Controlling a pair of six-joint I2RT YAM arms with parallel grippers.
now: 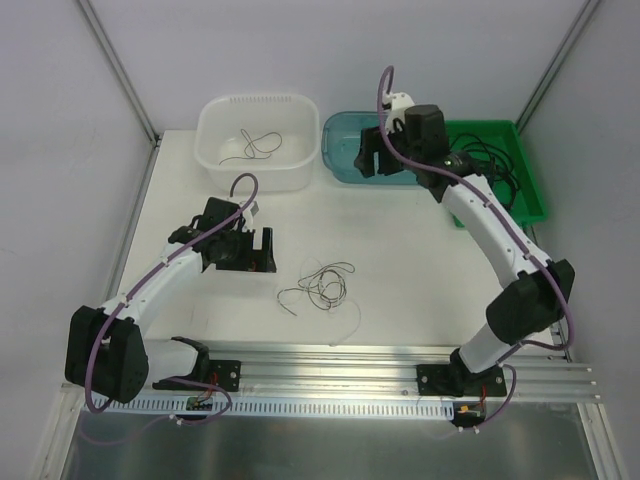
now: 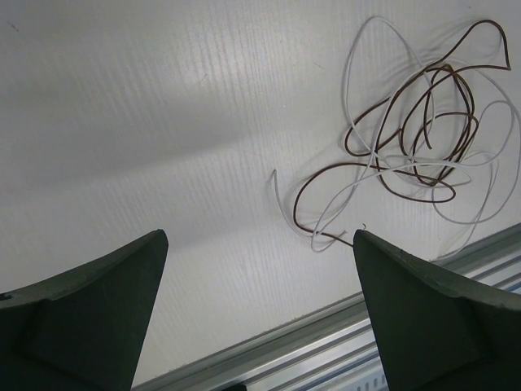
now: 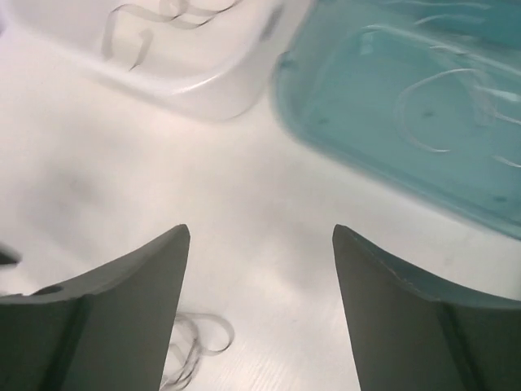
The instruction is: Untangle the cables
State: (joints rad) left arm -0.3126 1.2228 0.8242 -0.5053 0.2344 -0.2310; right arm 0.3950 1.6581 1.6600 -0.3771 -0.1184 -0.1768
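Tangled cables (image 2: 417, 160) lie on the table (image 1: 400, 270) near the left gripper (image 2: 260, 236), cut off at its wrist view's edge; its jaws and those of the right gripper (image 3: 260, 232) stand wide, empty.

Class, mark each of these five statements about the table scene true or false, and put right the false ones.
1. A tangle of thin cables lies on the table. True.
2. The left gripper is shut on a cable. False: it is open and empty.
3. The white bin holds a dark cable. True.
4. The green bin is empty. False: dark cables lie in it.
5. The right gripper grips a cable. False: it is open, with nothing between its fingers.
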